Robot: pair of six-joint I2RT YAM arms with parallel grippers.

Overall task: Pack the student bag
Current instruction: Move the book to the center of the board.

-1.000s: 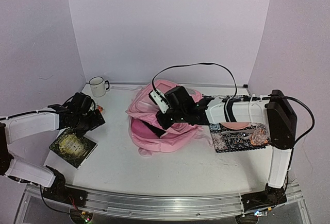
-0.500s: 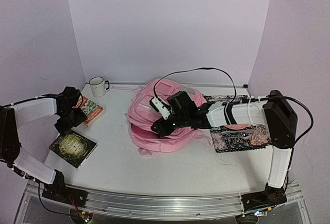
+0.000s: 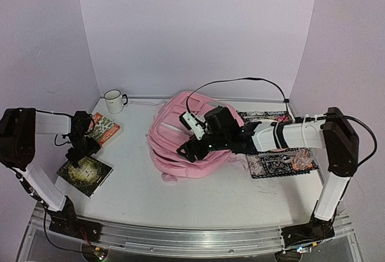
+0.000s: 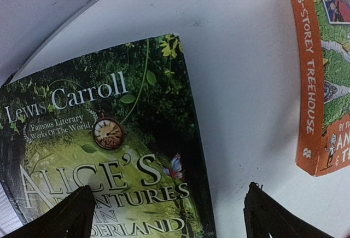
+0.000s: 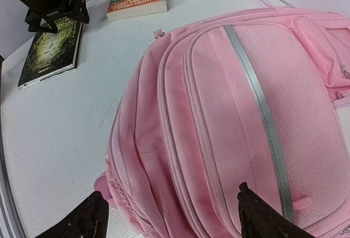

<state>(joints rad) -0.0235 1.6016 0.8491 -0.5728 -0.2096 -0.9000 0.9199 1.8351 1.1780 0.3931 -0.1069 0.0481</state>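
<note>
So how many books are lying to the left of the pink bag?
2. The green Alice book lies near the front, below the left gripper; the orange Treehouse book lies further back, near the mug. The bag might hide others.

- My right fingers (image 5: 90,221): matt black plastic.
- The student bag (image 5: 180,128): soft matt pink cloth, one mesh panel.
- The green book (image 4: 109,156): glossy paper cover.
- The table (image 4: 246,85): smooth matt white.

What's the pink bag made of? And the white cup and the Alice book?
The bag looks like soft matte cloth: it sags, with stitched seams and a mesh panel. The cup looks like glossy white ceramic or enamelled metal, dark-rimmed; too small to tell which. The Alice book seems to be paper with a smooth printed card cover.
</note>
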